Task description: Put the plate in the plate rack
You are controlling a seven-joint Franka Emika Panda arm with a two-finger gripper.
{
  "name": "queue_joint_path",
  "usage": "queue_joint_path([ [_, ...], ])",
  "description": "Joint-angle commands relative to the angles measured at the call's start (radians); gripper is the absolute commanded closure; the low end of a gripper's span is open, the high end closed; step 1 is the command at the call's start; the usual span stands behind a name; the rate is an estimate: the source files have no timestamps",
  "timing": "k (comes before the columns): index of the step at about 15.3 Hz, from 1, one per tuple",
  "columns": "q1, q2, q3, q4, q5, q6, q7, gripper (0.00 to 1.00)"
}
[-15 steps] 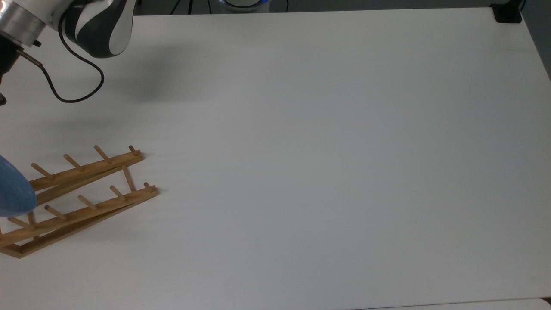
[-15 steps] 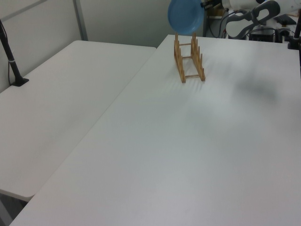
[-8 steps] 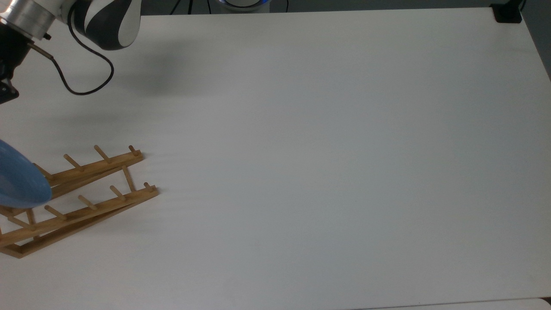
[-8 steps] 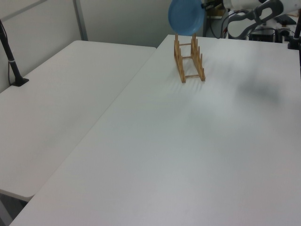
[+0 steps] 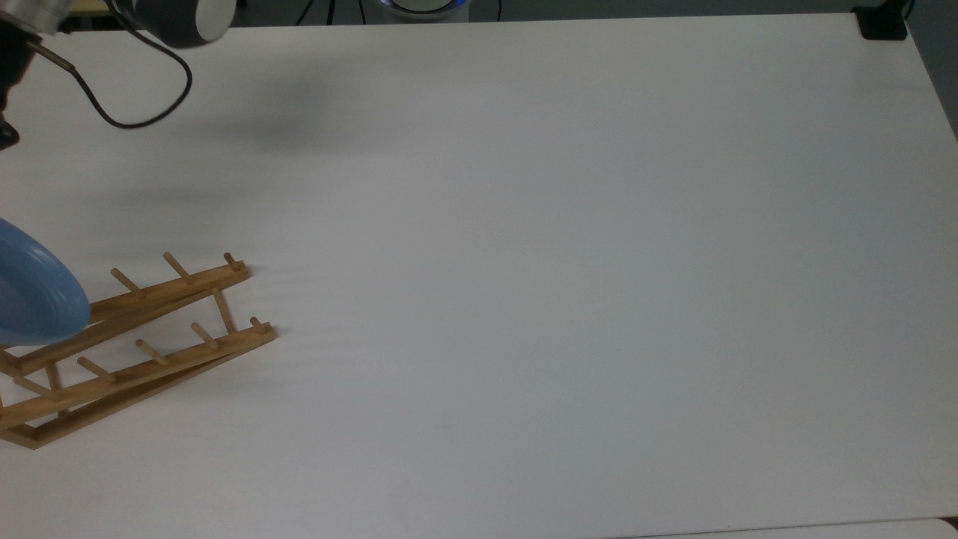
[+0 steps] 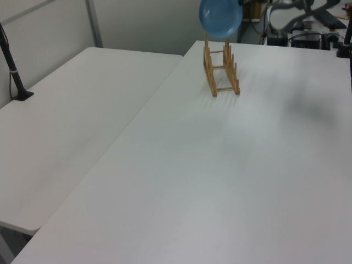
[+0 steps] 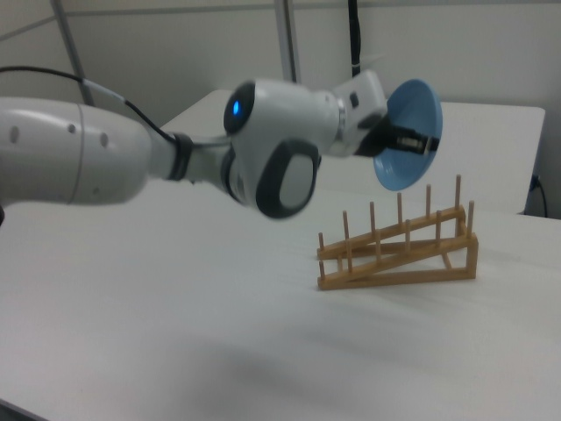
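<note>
The light-blue plate [image 7: 419, 101] hangs on edge in the air above the high end of the wooden plate rack [image 7: 399, 250]; plate and rack do not touch. My gripper [image 7: 427, 143] is shut on the plate's rim, reaching in from the right view's left. In the top view the plate [image 5: 34, 288] is cut by the left edge and covers the rack's [image 5: 150, 337] left end. The left view shows the plate [image 6: 220, 18] above the rack [image 6: 221, 69] at the table's far end.
The rack stands near the left edge of the white table [image 5: 524, 262] in the top view. A black cable [image 5: 127, 105] loops from the arm. A black clamp [image 5: 883, 22] sits at the top view's far right corner. A second table [image 6: 66, 121] adjoins in the left view.
The plate has risen and shifted toward the top view's upper side, now over the rack's far rail. The arm has pulled up and back with it.
</note>
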Motion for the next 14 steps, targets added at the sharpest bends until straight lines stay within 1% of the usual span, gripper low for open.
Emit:
queue_joint_path([
  [1,0.021,-0.026,0.018,0.072,0.028,-0.219,0.053,1.00],
  [4,0.042,-0.050,0.022,0.067,0.015,-0.344,0.123,1.00],
  [6,0.048,-0.071,0.020,0.072,0.012,-0.448,0.126,1.00],
  [9,0.047,-0.107,0.020,0.076,0.000,-0.542,0.126,1.00],
  [10,0.047,-0.107,0.020,0.104,-0.018,-0.595,0.127,1.00],
  [12,0.045,-0.098,0.022,0.205,-0.067,-0.764,0.127,1.00],
  [14,0.045,-0.088,0.023,0.280,-0.136,-0.903,0.127,1.00],
])
